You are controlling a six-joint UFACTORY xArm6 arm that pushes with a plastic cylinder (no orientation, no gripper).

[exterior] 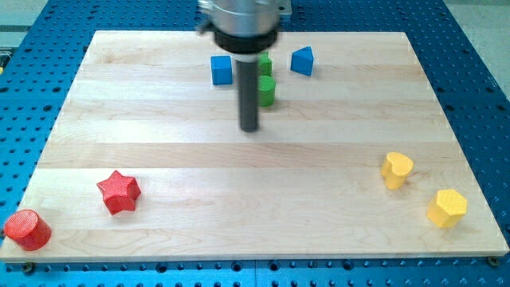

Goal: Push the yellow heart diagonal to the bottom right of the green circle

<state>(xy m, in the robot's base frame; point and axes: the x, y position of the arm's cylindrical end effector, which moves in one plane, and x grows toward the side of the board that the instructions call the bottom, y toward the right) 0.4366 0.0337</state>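
The yellow heart (396, 169) lies near the board's right edge, low in the view. The green circle (267, 91) sits near the view's top centre, just right of my rod, with a second green block (264, 65) right behind it, partly hidden by the rod. My tip (250, 127) rests on the board just below and left of the green circle, far to the upper left of the yellow heart.
A blue cube (221, 69) and a blue triangular block (302, 60) flank the green blocks at the top. A yellow hexagon (447, 208) lies at bottom right. A red star (119, 191) and red cylinder (26, 229) sit at bottom left.
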